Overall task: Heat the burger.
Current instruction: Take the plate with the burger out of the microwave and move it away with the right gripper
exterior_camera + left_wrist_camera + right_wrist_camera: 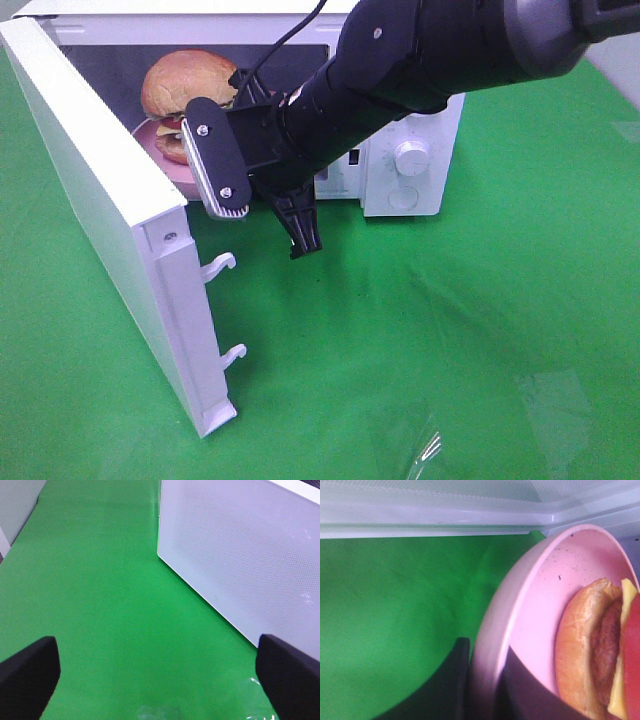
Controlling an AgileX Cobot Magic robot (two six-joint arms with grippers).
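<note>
The microwave [400, 150] stands on the green table [450, 330] with its door [110, 220] swung wide. The right arm reaches into the opening, and the pink plate [540, 605] sits at the mouth of the cavity with the burger [185, 85] on it, partly inside.

The main risk, as I judge it, lies in letting go too early: if the plate is not fully on the cavity floor, it may tip over the front edge and spill the burger. A tilted pull-out could also drag the plate back, or the arm could knock the open door.

The right gripper [485, 680] is clamped on the plate's rim, one finger outside the wall and one inside, well short of the bun. The left gripper [160, 680] hangs over bare table beside the door's outer face, its fingers spread wide and holding nothing.
</note>
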